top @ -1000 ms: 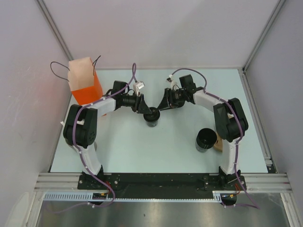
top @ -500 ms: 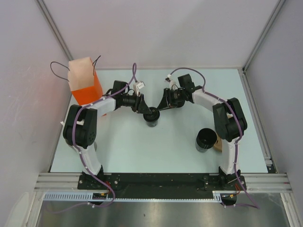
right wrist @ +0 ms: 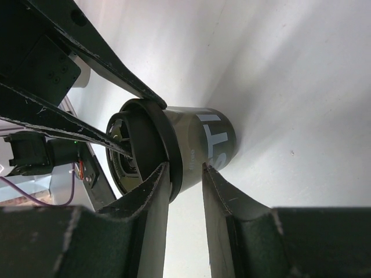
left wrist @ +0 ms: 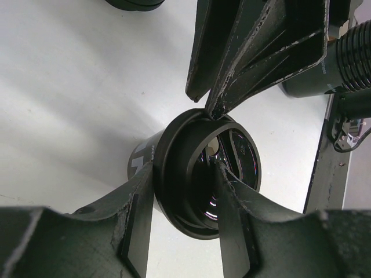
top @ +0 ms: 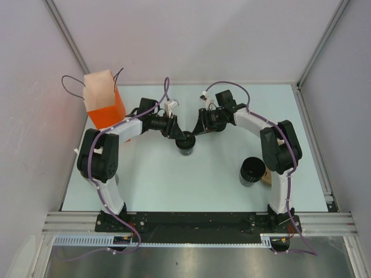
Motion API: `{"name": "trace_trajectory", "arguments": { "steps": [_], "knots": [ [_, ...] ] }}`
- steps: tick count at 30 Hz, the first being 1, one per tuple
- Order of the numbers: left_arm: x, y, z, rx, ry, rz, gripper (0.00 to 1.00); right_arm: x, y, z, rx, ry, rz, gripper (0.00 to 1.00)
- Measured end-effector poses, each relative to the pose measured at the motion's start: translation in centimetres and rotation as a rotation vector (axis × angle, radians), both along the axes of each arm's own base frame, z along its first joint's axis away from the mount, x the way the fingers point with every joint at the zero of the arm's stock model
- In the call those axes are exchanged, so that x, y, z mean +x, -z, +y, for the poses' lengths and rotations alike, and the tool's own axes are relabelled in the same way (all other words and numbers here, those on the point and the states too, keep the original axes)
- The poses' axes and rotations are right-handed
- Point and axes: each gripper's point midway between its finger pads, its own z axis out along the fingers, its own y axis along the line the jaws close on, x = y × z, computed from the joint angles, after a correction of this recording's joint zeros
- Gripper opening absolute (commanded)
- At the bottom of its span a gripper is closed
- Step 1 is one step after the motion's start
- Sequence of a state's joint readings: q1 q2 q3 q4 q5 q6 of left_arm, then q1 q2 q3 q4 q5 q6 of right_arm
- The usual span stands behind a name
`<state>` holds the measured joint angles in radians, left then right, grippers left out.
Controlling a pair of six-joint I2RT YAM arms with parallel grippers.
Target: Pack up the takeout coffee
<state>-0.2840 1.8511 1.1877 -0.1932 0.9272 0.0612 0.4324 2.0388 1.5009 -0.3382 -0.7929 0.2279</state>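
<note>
From above, the takeout coffee (top: 186, 148) has its lid mostly in view, with fingertips only over its upper edge. It stands upright at the middle of the table (top: 145, 176), lid up. The left gripper (left wrist: 186, 169) clamps the lid rim; the right gripper (right wrist: 184, 168) straddles it, grip unclear.

You see the coffee cup (right wrist: 203, 145) sideways in the frame, with white letters on its wall and its lid (right wrist: 148, 145) pointing left. Your right gripper (right wrist: 185, 171) straddles the lid's rim from below. The left gripper's fingers (right wrist: 98, 61) touch the rim from above.
</note>
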Motion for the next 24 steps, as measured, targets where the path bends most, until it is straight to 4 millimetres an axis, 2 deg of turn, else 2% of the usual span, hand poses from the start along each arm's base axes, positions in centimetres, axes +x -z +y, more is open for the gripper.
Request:
{"name": "trace_trajectory", "arguments": {
  "steps": [24],
  "knots": [
    [0.07,0.01,0.39,0.044,-0.015,-0.026,0.41,0.28,0.29,0.52,-0.138,-0.013,-0.102,0.34]
  ]
}}
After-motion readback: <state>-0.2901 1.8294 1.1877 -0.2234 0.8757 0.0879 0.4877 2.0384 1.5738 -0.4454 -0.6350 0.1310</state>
